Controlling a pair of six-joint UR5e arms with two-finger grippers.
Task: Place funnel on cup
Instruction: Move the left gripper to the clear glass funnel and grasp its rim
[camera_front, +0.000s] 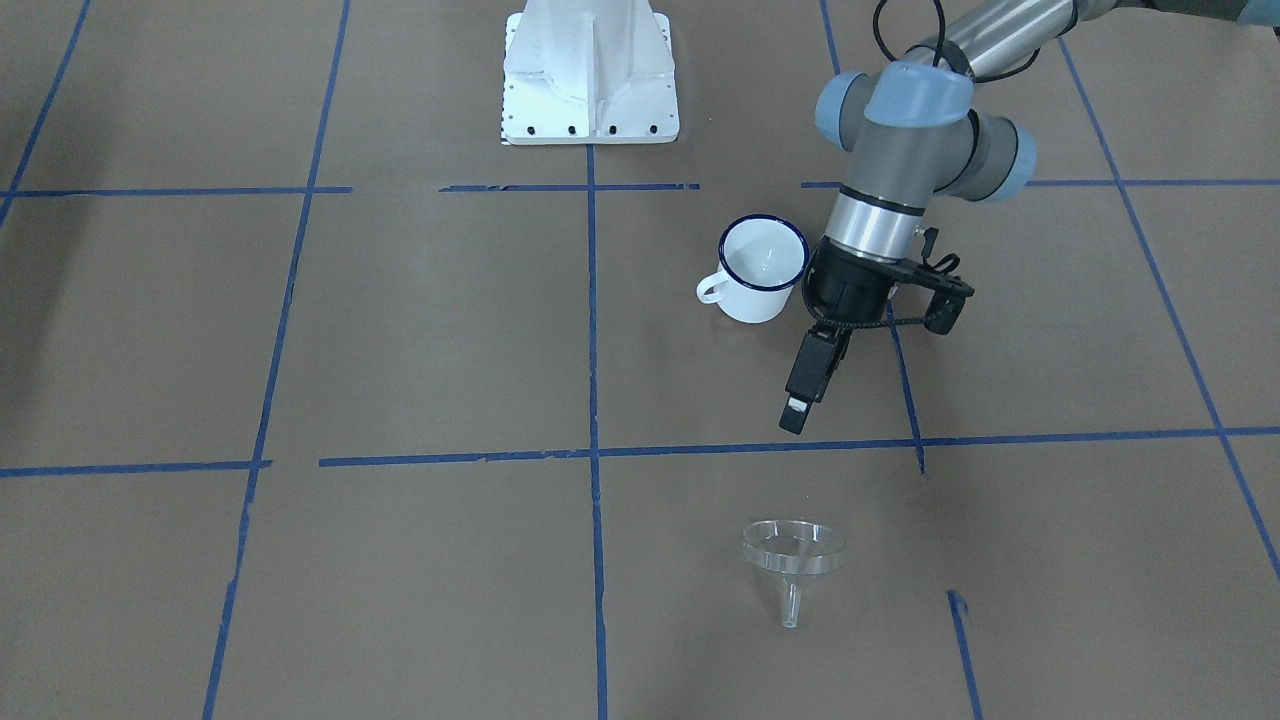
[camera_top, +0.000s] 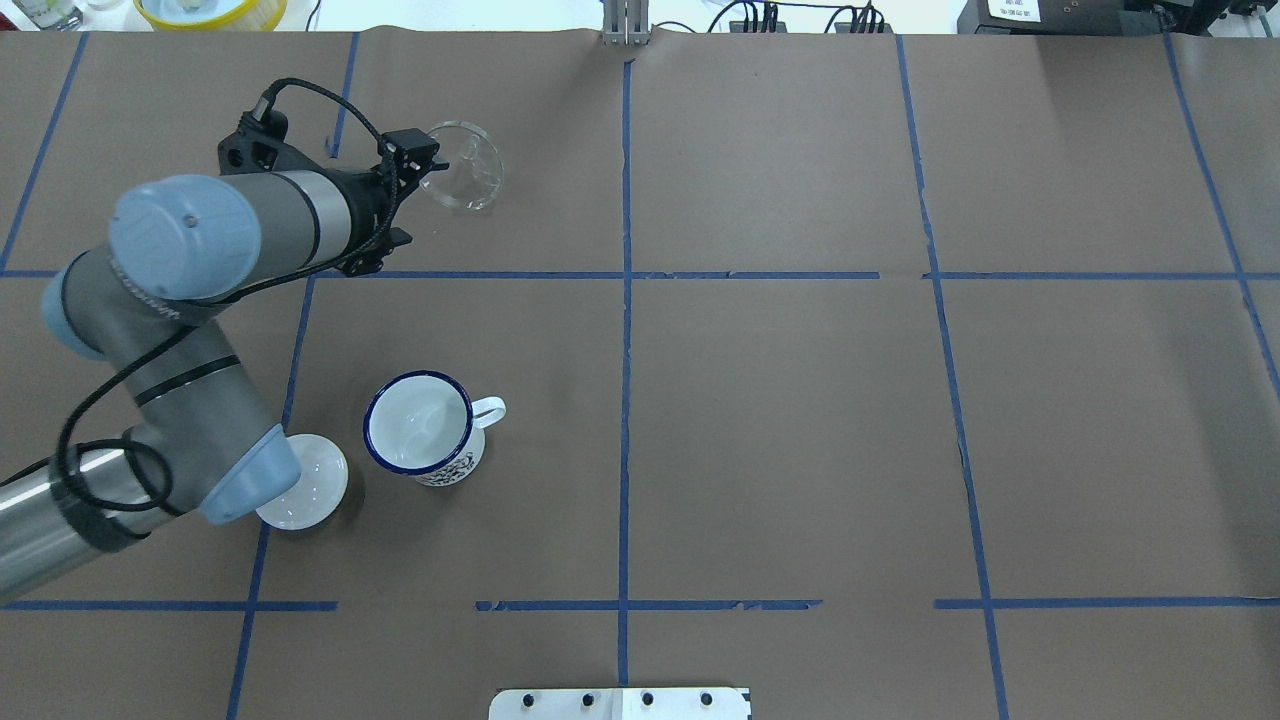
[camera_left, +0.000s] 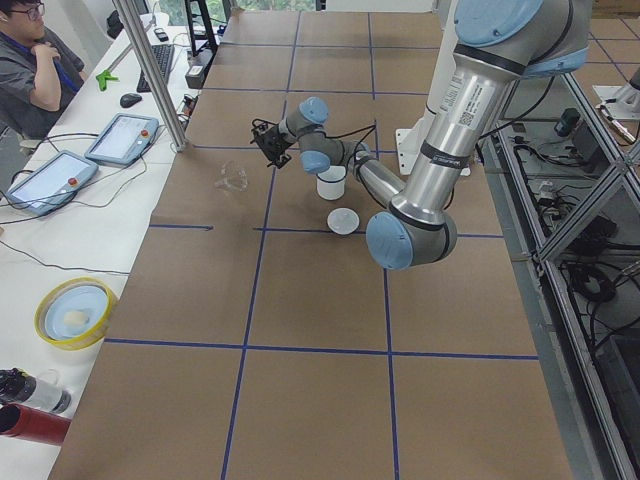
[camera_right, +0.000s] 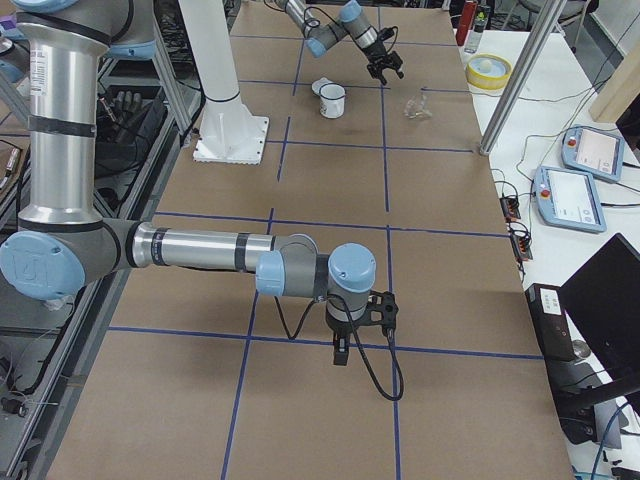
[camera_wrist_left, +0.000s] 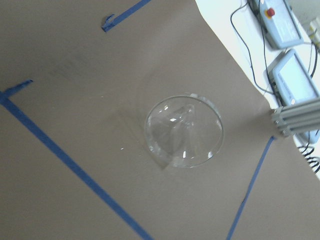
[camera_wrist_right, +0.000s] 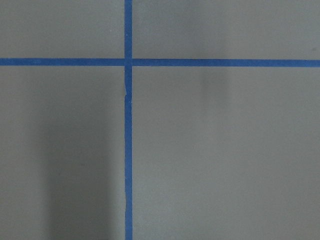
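The clear funnel (camera_front: 793, 560) lies on the brown paper with its spout toward the table's far edge. It also shows in the overhead view (camera_top: 462, 165) and fills the middle of the left wrist view (camera_wrist_left: 184, 131). The white mug with a blue rim (camera_front: 762, 268) stands upright and empty (camera_top: 420, 428), with its handle toward the table's middle. My left gripper (camera_front: 797, 410) hangs tilted in the air between the mug and the funnel and touches neither. Its fingers show as one dark bar, but they are open. My right gripper (camera_right: 340, 355) shows only in the right side view, far from both objects.
A round white lid (camera_top: 305, 480) lies beside the mug, partly under my left arm's wrist. The robot's white base (camera_front: 590, 70) stands at the table's near edge. Blue tape lines (camera_wrist_right: 128, 120) cross the paper. An operator (camera_left: 35, 60) and tablets (camera_left: 122, 138) are past the far edge.
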